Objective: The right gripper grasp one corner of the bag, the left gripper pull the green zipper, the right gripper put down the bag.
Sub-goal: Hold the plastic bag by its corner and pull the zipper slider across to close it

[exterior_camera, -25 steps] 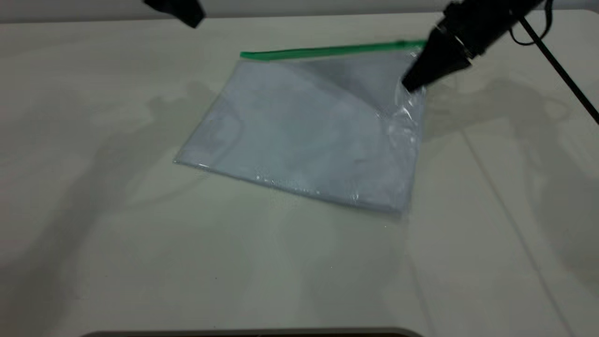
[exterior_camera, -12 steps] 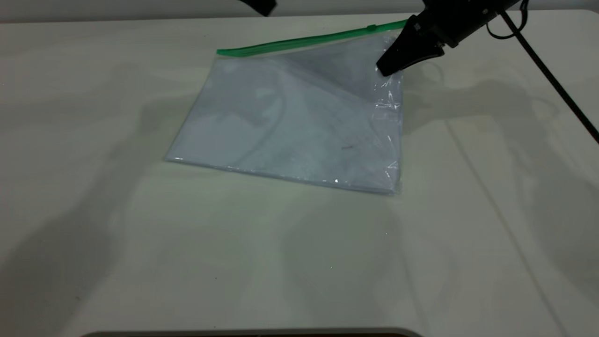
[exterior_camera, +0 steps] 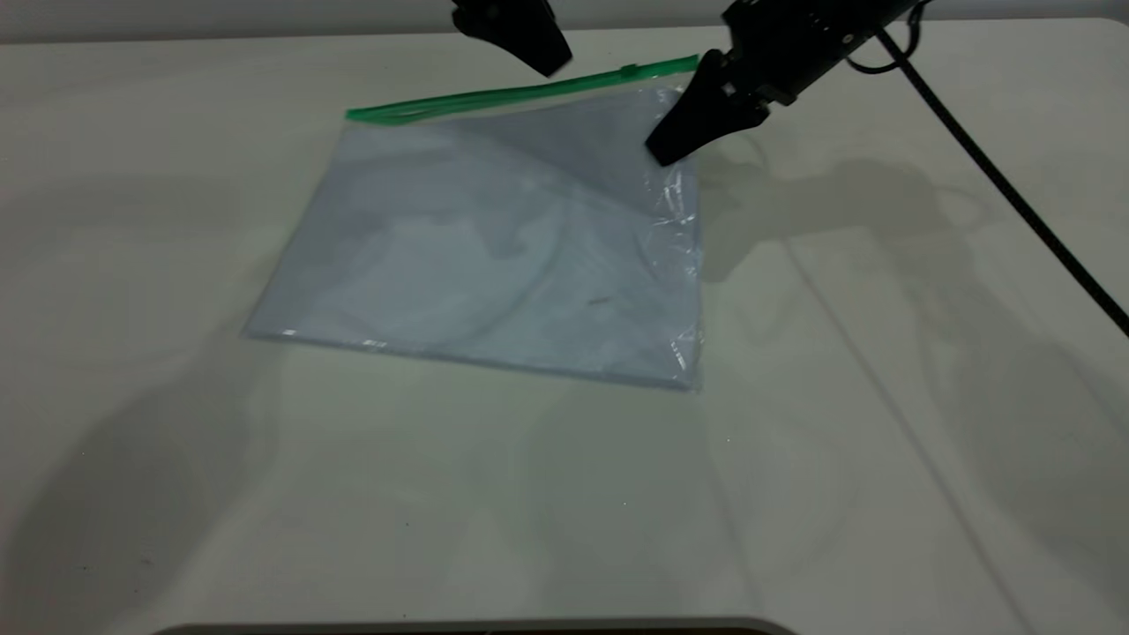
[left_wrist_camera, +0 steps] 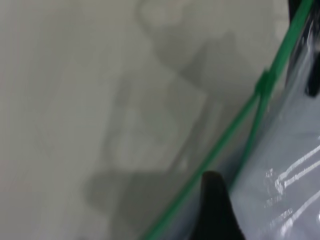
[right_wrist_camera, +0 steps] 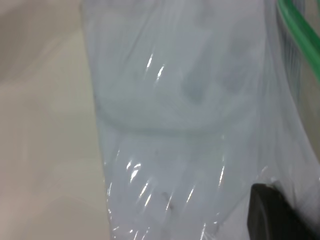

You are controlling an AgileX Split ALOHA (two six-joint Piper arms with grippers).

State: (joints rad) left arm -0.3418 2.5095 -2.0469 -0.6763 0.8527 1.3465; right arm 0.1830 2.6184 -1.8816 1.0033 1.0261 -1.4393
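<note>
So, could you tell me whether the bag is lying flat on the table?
No: the right hand holds up the bag by its zipper-side corner; its near edge rests on the table.

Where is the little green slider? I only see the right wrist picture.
Observer: The slider sits on the zipper, near the end by the right tool.
Operator: Is the other tool close?
Observer: The left tool hangs just above the zipper, left of the slider in the exterior view.
Operator: Is the bag flat?
Observer: No. The bag is lifted at the corner by the right tool; its near edge lies on the table.
</note>
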